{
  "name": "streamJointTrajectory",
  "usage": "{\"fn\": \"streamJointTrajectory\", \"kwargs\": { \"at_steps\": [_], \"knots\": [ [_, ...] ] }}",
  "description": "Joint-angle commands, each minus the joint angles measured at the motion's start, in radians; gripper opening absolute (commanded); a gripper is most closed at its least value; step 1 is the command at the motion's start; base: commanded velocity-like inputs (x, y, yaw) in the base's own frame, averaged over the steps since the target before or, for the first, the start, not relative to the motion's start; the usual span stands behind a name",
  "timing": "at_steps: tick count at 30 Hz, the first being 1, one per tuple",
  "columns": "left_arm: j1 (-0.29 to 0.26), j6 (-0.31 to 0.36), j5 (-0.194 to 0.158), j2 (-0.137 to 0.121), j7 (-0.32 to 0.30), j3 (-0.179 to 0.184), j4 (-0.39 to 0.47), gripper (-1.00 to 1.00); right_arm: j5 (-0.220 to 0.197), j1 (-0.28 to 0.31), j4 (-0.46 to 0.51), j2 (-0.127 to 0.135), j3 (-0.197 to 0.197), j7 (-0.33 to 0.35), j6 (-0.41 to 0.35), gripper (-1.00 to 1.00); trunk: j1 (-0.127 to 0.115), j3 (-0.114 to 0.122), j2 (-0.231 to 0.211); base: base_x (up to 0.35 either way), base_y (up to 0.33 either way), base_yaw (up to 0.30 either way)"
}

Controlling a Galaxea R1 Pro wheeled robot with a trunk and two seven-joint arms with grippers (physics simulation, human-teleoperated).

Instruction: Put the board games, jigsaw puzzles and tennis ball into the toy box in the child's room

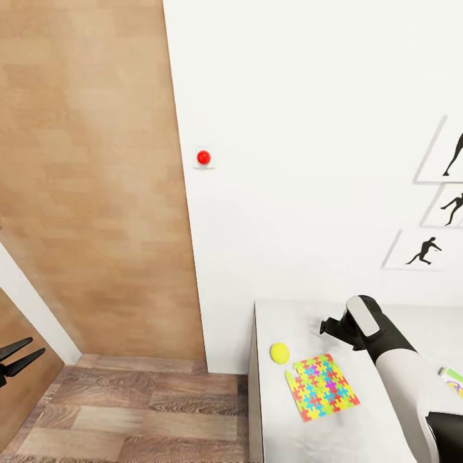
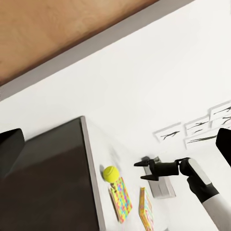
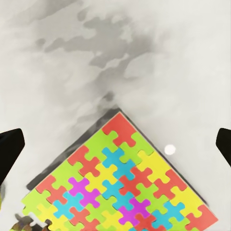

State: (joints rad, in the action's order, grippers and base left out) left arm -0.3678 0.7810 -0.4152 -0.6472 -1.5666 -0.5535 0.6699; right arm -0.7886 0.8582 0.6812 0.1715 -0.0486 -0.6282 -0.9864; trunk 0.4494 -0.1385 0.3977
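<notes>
A yellow tennis ball (image 1: 280, 352) lies near the left edge of the white table (image 1: 360, 437). Just beside it lies a flat, colourful jigsaw puzzle (image 1: 323, 387). My right gripper (image 1: 328, 326) hovers open above the table, beyond the puzzle's far corner, with nothing between its fingers. In the right wrist view the puzzle (image 3: 120, 183) lies below the widely spread fingertips (image 3: 12, 144). The left wrist view shows the ball (image 2: 110, 173), the puzzle (image 2: 121, 199), a second flat colourful box (image 2: 146, 209) and the right gripper (image 2: 143, 171). My left gripper (image 1: 16, 360) hangs open and empty far left, over the floor.
A white wall with a red button (image 1: 204, 157) and framed silhouette pictures (image 1: 424, 251) stands behind the table. A wooden panel (image 1: 96, 193) fills the left, with wood floor (image 1: 128, 411) below it. A green-white item (image 1: 453, 379) shows at the table's right edge.
</notes>
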Motion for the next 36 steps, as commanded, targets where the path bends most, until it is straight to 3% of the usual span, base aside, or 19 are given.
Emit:
{"fn": "streamJointTrajectory", "kwargs": {
  "at_steps": [1,17,36],
  "knots": [
    [-0.001,0.011,0.001,0.0,-0.004,0.0,0.0,1.0,-0.01,0.001,0.001,0.0,-0.001,-0.01,0.001,1.0,0.001,-0.004,0.002,0.0,0.0,0.0],
    [-0.001,0.011,0.001,0.0,-0.004,0.0,0.0,1.0,-0.009,0.001,-0.02,-0.001,0.031,-0.008,0.043,1.0,0.001,-0.03,0.002,0.0,0.0,0.0],
    [-0.001,0.011,0.001,0.0,-0.004,0.0,0.0,1.0,-0.009,0.001,-0.025,-0.001,0.036,-0.007,0.051,1.0,0.001,-0.061,0.002,0.0,0.0,0.0]
  ]
}}
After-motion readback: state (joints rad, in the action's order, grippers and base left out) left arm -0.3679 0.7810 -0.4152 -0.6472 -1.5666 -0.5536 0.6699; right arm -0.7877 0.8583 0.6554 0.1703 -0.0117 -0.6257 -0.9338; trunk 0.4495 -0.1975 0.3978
